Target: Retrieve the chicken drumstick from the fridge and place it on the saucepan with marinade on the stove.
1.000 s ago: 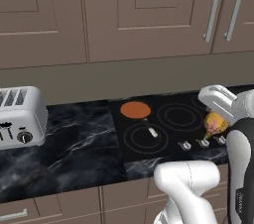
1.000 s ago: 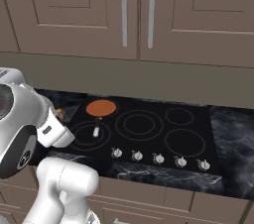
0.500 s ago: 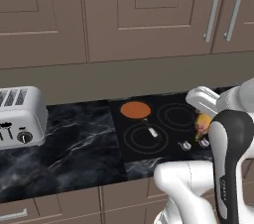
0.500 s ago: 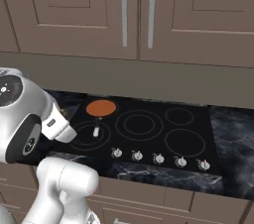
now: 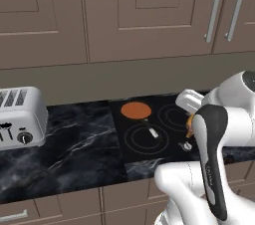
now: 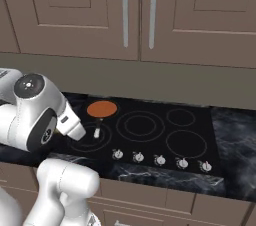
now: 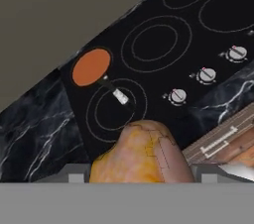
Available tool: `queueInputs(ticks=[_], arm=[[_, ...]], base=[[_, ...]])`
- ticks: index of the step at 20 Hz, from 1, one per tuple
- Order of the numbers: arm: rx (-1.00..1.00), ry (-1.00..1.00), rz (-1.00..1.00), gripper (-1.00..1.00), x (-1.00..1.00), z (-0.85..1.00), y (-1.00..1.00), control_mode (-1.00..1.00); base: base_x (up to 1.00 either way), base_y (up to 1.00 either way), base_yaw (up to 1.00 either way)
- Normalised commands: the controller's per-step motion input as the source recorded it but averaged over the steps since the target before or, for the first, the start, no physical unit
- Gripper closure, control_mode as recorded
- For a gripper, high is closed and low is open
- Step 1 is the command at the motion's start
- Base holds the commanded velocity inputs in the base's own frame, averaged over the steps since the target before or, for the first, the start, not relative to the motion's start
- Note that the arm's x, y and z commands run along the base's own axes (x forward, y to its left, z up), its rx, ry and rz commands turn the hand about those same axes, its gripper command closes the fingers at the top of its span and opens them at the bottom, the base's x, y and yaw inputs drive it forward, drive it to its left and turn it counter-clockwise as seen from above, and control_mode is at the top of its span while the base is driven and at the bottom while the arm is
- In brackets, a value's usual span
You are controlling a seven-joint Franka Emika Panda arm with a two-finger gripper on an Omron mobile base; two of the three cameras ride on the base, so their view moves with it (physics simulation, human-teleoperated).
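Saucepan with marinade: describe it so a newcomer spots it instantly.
Find the stove, the black glass cooktop set in the dark marble counter. At its back corner nearest the toaster sits the saucepan with marinade: a flat orange disc with a short dark-and-silver handle, the cooktop's one coloured thing.

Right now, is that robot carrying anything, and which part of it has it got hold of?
Yes: the end effector holds the golden-brown lumpy chicken drumstick. The hand view shows it between the fingertips, but which part is gripped cannot be told.

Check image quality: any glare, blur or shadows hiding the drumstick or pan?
Left base view: flat even light, no glare; arm covers most of the chicken drumstick. Right base view: saucepan with marinade sharp, unshadowed. Hand view: drumstick looms large, soft-textured; stove crisp.
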Motion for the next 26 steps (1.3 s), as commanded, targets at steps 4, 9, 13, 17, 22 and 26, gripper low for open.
queueInputs(ticks=[4, 9, 13, 17, 22, 26], arm=[[-0.04, 0.00, 0.00, 1.00, 0.43, -0.42, 0.02, -1.00], [-0.01, -0.01, 0.00, 1.00, 0.44, -0.25, 0.00, -1.00], [0.00, -0.08, 0.00, 1.00, 0.41, -0.25, 0.01, -1.00], [0.00, -0.09, 0.00, 1.00, 0.42, -0.26, 0.00, -1.00], [0.00, -0.02, 0.00, 1.00, 0.43, -0.22, 0.01, -1.00], [0.00, 0.00, 0.00, 1.00, 0.43, -0.18, 0.08, -1.00]], base=[[0.00, 0.00, 0.00], [0.00, 0.00, 0.00], [0.00, 0.00, 0.00], [0.00, 0.00, 0.00], [0.00, 0.00, 0.00], [0.00, 0.00, 0.00]])
